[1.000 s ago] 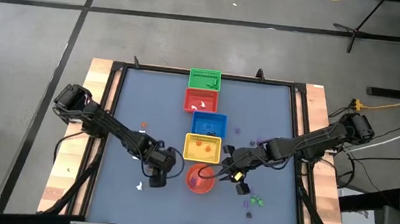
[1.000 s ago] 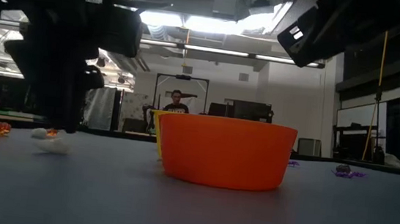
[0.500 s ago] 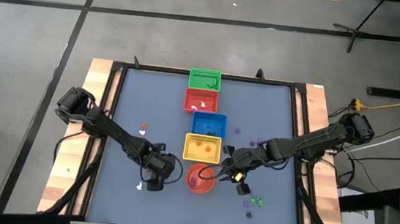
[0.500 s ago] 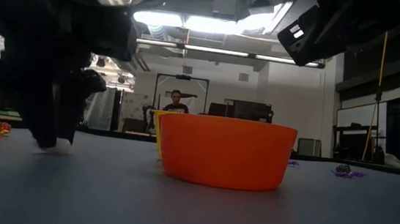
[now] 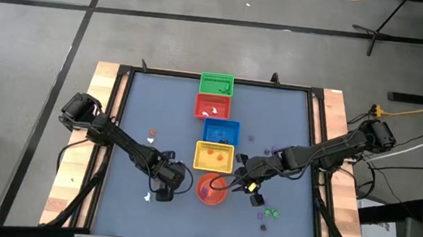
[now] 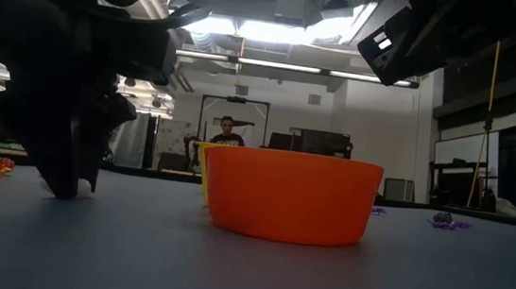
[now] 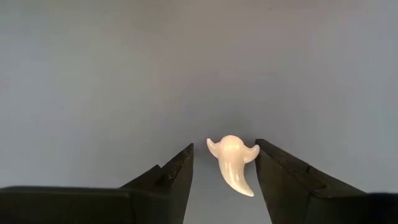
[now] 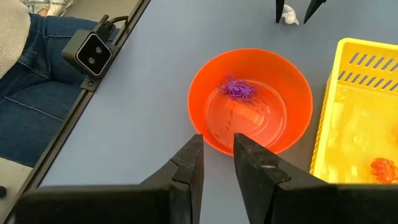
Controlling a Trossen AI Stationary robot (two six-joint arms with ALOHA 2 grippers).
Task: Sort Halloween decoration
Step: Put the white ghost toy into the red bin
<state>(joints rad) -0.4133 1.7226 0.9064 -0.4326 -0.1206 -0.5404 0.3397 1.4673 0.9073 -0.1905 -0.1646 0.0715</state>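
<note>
- Here's the white ghost trinket [image 7: 233, 163], lying flat on the blue-grey table [image 5: 150, 105] just left of the orange bowl [image 5: 212, 189], right between the left gripper [image 7: 225, 171]'s 2 dark fingers.
- Those fingers sit apart on either side of it; the ghost looks close against 1 of them but isn't clamped yet.
- So the step in hand, as I read it, is picking up this ghost: next the fingers need to close evenly on its body, then lift and carry it to a basket.
- Right gripper [image 8: 217, 163] hangs over the bowl's near rim, fingers narrow with a slim gap, nothing held.
- A purple spider trinket [image 8: 239, 89] lies inside the bowl.
- The yellow basket [image 8: 357, 90] beside it holds an orange piece.
- More trinkets lie scattered on the table.
- No readable writing or labels anywhere.
</note>
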